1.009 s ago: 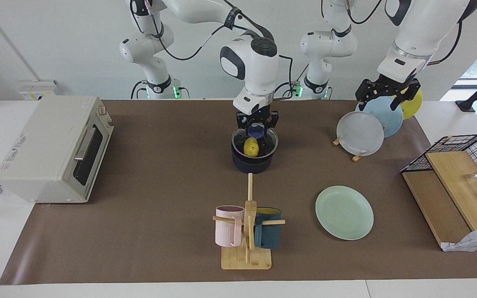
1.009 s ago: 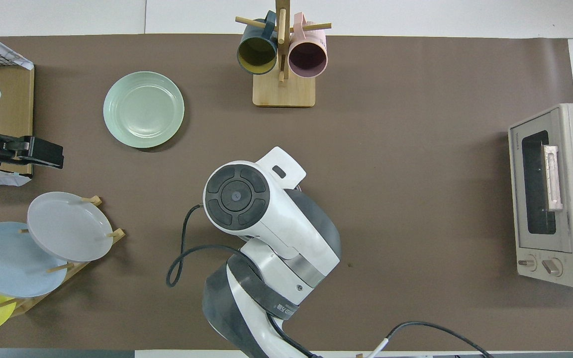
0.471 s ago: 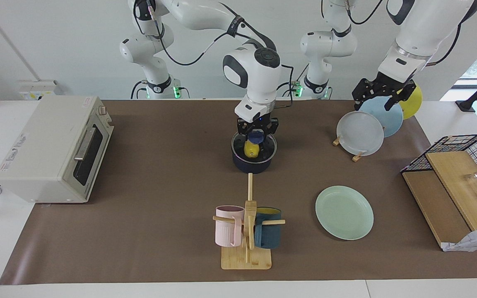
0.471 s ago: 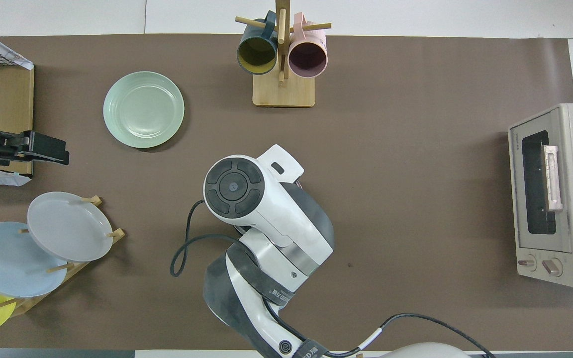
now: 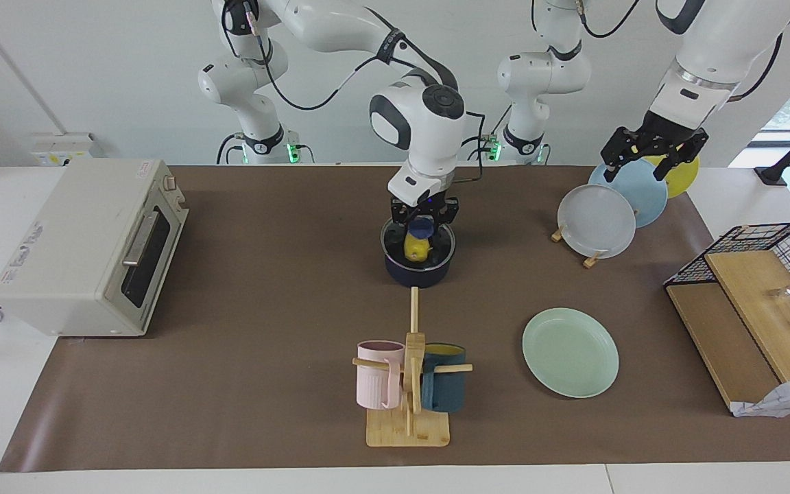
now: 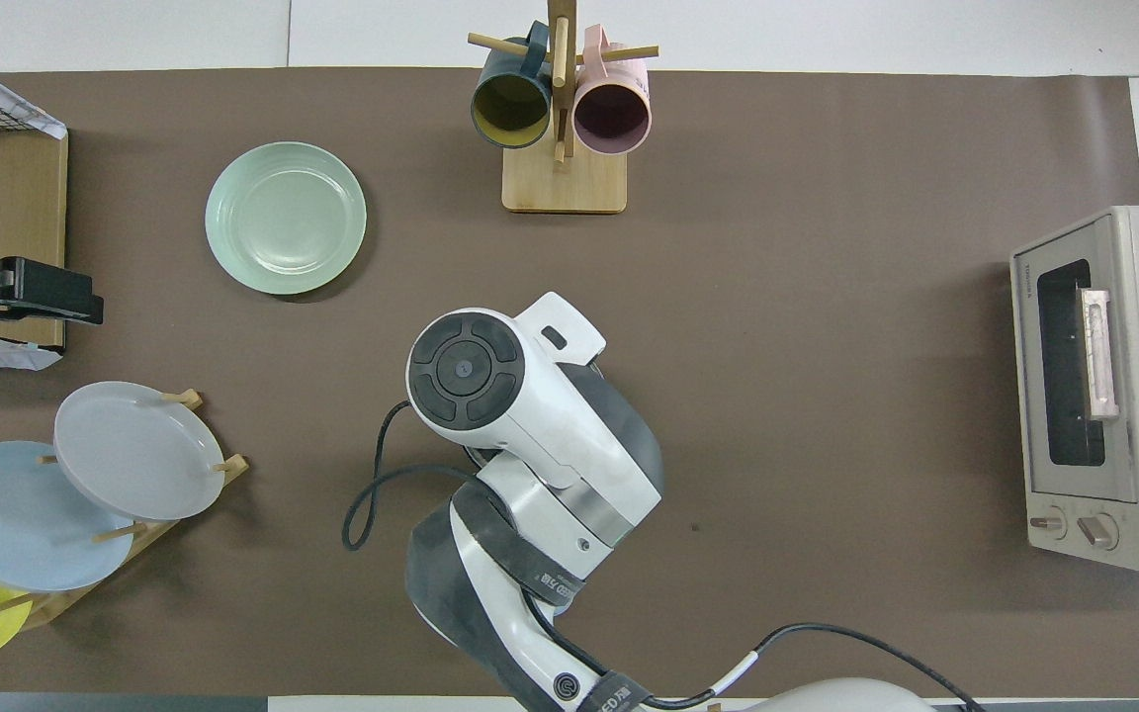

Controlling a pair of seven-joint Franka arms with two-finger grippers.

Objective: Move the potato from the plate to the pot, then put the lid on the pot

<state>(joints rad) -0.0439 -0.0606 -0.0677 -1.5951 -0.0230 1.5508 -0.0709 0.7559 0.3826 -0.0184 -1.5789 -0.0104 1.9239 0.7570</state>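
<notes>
The navy pot [image 5: 419,271] stands mid-table with the yellow potato [image 5: 417,249] inside it, seen through the glass lid [image 5: 436,245]. My right gripper [image 5: 423,219] is shut on the lid's blue knob [image 5: 423,226] and holds the lid level at the pot's rim. The pot's handle is hidden. In the overhead view the right arm covers the pot, the lid and the gripper. The mint-green plate [image 5: 570,351] lies bare, farther from the robots, and shows in the overhead view [image 6: 285,218]. My left gripper [image 5: 655,147] waits open in the air near the plate rack; it shows in the overhead view [image 6: 26,302].
A plate rack [image 5: 597,219] with grey, blue and yellow plates stands toward the left arm's end. A wooden mug rack [image 5: 409,384] stands farther out than the pot. A toaster oven [image 5: 86,247] is at the right arm's end. A wire basket with wooden boards [image 5: 758,302] is at the left arm's end.
My right gripper has lowered the lid down to the pot's rim. My left gripper has risen and drifted toward its own end of the table.
</notes>
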